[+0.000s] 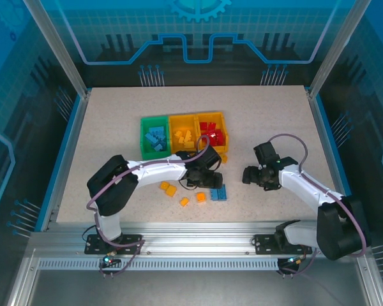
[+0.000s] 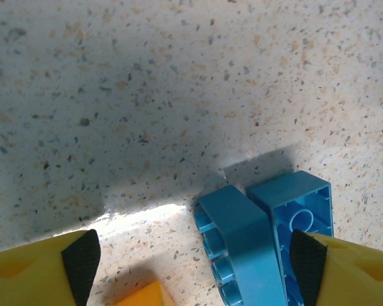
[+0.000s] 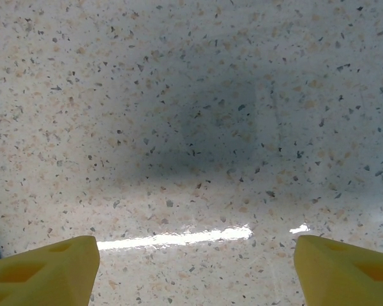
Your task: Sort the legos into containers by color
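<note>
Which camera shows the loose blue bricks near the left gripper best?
Left wrist: the blue bricks lie close up between its open fingers. Top external shows them small. Right wrist: at most a blue sliver at its left edge.

Yellow fingertips (image 3: 45,268) of the right gripper (image 3: 191,271) sit wide apart in the lower corners over speckled tabletop (image 3: 179,95).

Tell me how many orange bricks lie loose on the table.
5: one orange brick, a second beside it, a third nearer, a fourth by the blue bricks, a fifth just below the red bricks' bin. The left arm may hide others.
</note>
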Controlling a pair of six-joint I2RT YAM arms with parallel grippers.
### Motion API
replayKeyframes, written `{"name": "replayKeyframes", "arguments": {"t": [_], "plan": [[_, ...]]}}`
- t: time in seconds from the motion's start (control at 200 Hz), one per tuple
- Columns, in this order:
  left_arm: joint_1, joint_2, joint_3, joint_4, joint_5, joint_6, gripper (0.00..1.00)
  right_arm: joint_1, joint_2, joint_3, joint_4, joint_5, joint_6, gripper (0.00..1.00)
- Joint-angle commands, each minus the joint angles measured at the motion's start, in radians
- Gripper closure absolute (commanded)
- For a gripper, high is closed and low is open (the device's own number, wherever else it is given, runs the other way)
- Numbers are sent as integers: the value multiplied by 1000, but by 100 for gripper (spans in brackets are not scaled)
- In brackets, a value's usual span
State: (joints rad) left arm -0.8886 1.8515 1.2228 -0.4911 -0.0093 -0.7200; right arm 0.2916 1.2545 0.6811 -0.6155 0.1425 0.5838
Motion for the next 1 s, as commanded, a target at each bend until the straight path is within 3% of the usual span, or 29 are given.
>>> {"name": "replayKeyframes", "arguments": {"t": [0.0,0.17,0.42,0.665,0.995], "plan": [[-16,29,39,-44,19,-19,25,-18,-18,-8,6,-11,-1,18],[-29,43,53,-48,17,-25,29,-20,-19,-14,8,-11,-2,18],[-39,41,77,-63,3,-32,25,-19,-27,-29,16,-17,2,18],[-43,52,76,-79,-1,-36,42,-20,-34,-22,14,-16,-2,18],[-48,75,96,-103,-16,-27,43,-20,-35,-24,14,-14,-7,18]]}}
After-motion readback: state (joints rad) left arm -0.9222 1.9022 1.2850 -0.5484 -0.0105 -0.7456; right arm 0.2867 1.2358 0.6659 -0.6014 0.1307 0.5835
